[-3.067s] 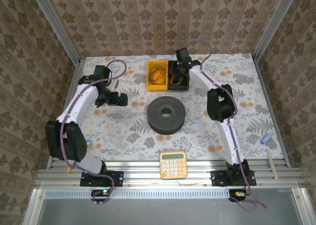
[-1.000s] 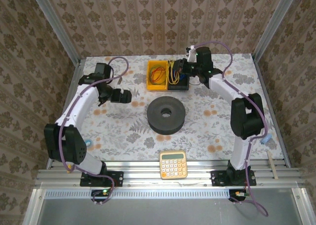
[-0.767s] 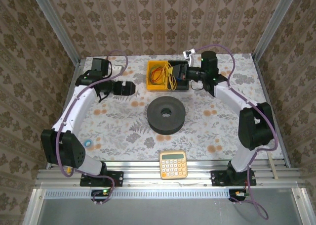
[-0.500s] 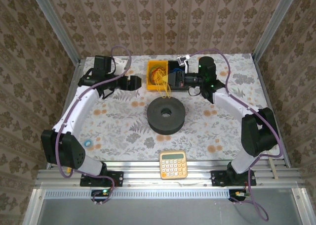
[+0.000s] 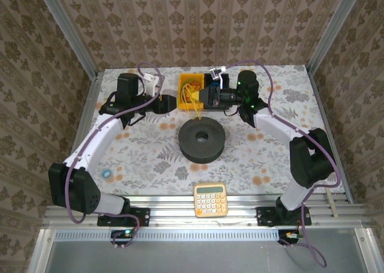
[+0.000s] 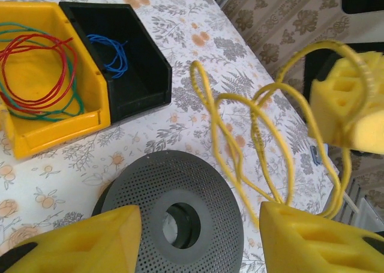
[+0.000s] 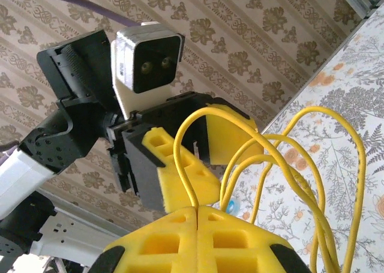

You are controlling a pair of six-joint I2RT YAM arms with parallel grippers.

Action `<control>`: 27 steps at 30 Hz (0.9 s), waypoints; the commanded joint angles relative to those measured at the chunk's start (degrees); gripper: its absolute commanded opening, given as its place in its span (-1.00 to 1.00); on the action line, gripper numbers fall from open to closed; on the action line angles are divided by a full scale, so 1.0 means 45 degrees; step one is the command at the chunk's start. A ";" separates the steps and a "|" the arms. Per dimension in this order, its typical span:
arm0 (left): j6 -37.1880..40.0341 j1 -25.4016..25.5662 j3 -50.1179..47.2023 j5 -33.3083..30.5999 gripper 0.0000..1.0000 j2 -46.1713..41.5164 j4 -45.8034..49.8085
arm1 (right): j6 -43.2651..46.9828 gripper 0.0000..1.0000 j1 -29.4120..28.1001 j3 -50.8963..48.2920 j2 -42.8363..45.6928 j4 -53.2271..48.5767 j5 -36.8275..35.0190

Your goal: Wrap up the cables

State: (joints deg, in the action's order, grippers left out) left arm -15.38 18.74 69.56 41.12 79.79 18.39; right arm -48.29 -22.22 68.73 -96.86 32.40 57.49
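Plainly, the right gripper (image 7: pixel 197 209) has its jaws pressed together on the yellow cord (image 7: pixel 178 153), whose slack loops dangle just beyond them (several strands). Opposite, the left gripper (image 6: pixel 195 216) holds its jaws apart at those loops; catching one strand alone could tangle the bundle.

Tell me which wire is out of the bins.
The yellow cable, looping from the shut right gripper; the red coil and blue coil lie in bins.

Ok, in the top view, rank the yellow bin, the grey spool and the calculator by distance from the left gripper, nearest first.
1. yellow bin, just beside the left gripper, on the far side of the table.
2. grey spool, at the table's centre.
3. calculator, at the near edge, between the arm bases.
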 commanded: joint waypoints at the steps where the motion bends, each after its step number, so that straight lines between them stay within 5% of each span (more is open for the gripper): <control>1: -0.0499 0.0116 -0.0364 0.0609 0.07 -0.0447 -0.1166 | -0.0319 -1.00 -0.0200 0.0042 -0.0213 0.0875 0.0275; 27: -0.0702 0.0347 -0.0717 0.0414 -0.10 -0.0172 -0.1457 | -0.1799 -1.00 -0.0629 -0.0117 -0.0143 0.3029 0.0502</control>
State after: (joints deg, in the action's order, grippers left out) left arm -17.87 19.90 67.26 42.26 79.22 13.41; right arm -54.74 -24.60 68.64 -97.62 41.65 57.76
